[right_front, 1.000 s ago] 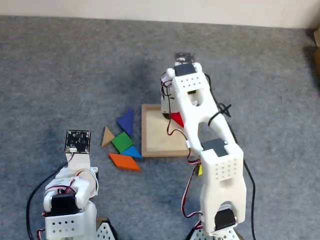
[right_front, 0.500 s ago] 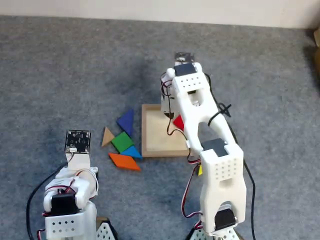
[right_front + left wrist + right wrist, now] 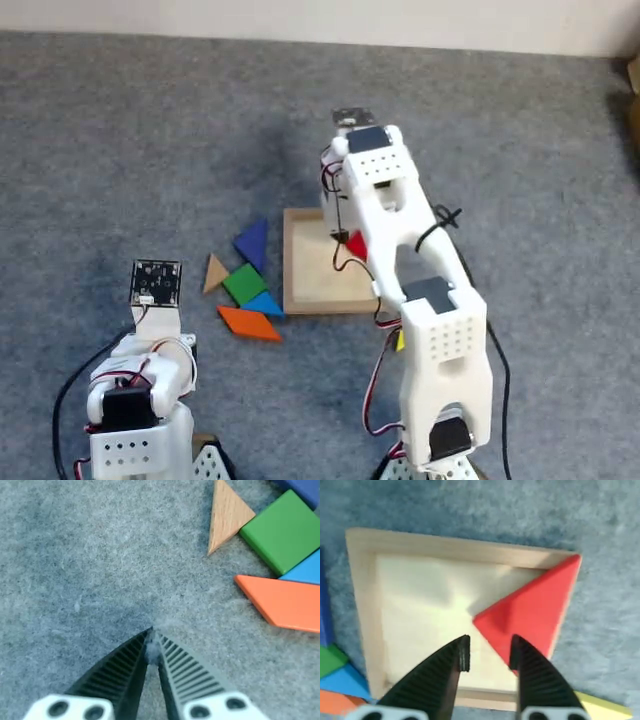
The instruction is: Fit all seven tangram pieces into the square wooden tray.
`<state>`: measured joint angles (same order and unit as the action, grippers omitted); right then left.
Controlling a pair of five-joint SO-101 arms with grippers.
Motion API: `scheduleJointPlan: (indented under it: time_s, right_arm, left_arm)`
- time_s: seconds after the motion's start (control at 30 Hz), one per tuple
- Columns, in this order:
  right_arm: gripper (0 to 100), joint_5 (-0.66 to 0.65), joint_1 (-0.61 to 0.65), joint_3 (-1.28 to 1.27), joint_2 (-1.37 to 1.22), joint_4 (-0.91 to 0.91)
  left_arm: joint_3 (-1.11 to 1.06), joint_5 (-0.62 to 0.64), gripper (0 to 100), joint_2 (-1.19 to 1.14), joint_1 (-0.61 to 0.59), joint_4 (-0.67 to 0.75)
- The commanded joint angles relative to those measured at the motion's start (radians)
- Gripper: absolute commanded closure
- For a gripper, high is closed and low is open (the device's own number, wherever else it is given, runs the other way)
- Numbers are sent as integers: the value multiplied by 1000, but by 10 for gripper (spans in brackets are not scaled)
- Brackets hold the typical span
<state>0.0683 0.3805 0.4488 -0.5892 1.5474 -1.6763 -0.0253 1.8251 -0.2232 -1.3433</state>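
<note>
A grey, felt-like tabletop (image 3: 120, 130) carries everything, with a pale strip of wall along its far edge.

Nearest the arms' bases, the left arm's tool (image 3: 152, 632) hangs just above bare felt. Its two ribbed fingers are pressed together at the tips and hold nothing.

Just beyond it, five pieces lie in a loose cluster on the felt. The orange parallelogram piece (image 3: 250, 322) is the closest. Behind it sit the light-blue triangle piece (image 3: 264, 303) and the green square piece (image 3: 243, 284), touching one another. The plain tan wooden triangle piece (image 3: 214, 272) lies beside the green square on the side away from the tray. The dark-blue triangle piece (image 3: 252, 242) is the farthest of the group, just beside the tray's rim.

A yellow pointed piece (image 3: 600, 707) lies on the felt just outside a near corner of the tray, partly hidden under the right arm in the high view.

The square wooden tray (image 3: 291, 262) sits between the cluster and the right arm. In it lies the red triangle piece (image 3: 530, 612), pushed into one corner. One of its edges runs along the rim and seems to cover it, and pale bare wood shows beside it.

The right arm's tool (image 3: 489, 647) hovers over the tray. Its fingers are a narrow gap apart and grip nothing, and one fingertip is above the red triangle's edge.
</note>
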Motion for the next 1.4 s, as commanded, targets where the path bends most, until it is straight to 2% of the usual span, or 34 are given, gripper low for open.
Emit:
scheduleJointPlan:
  time_s: [0.0,0.2,0.43,0.63,0.9,1.23,1.37]
  right_arm:
    - [894,-77,-67,16,27,10]
    - [920,-104,-101,7,21,-30]
    - [935,-104,-39,-81,-39,-33]
    - [936,-104,-16,-81,-48,38]
    - [936,-104,-48,-79,-48,76]
    - [936,-307,-130,-73,-50,79]
    - [936,-347,-137,-71,-39,87]
  left_arm:
    - [-19,-5,995,12,15,0]
    - [-19,-5,995,12,15,0]
    - [-19,-5,995,12,15,0]
    - [-19,-5,995,12,15,0]
    - [-19,-5,995,12,15,0]
    - [-19,-5,995,12,15,0]
    - [-19,-5,995,12,15,0]
